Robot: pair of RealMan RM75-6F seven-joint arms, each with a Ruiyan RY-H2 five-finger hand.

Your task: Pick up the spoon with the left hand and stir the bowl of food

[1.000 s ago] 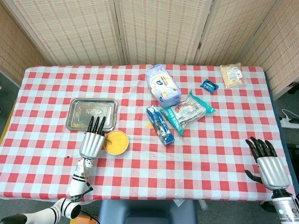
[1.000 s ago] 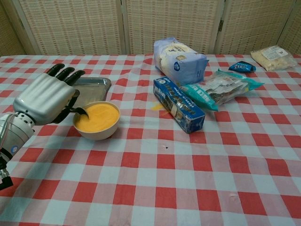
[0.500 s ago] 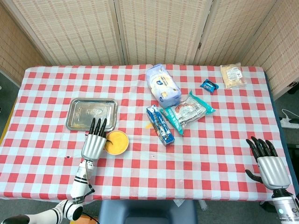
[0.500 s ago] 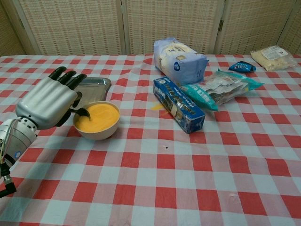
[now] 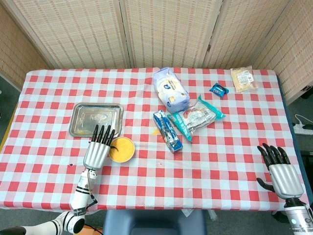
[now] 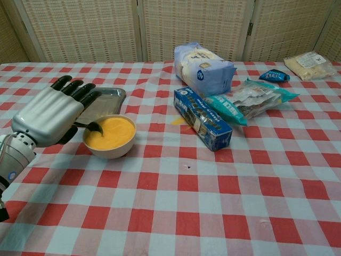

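A white bowl [image 6: 109,136] of yellow food [image 5: 121,149] sits left of centre on the checked cloth. A dark spoon [image 6: 91,127] dips its tip into the bowl's left edge, and its handle runs back under my left hand [image 6: 48,114]. That hand [image 5: 98,149] hovers just left of the bowl with its fingers stretched forward over the tray's edge. The thumb is below, and the handle appears loose between thumb and fingers, though the contact is hidden. My right hand [image 5: 281,174] hovers at the near right edge, fingers apart, holding nothing.
A steel tray [image 5: 96,119] lies just behind the bowl. A blue box [image 5: 167,131], a white bag [image 5: 170,89] and a teal packet [image 5: 198,116] crowd the middle. A small blue packet [image 5: 218,89] and a beige packet [image 5: 243,79] lie far right.
My left hand swayed slightly beside the bowl and its fingers straightened. The spoon's handle now lies lower, and its tip stays in the food. The right hand has not moved.
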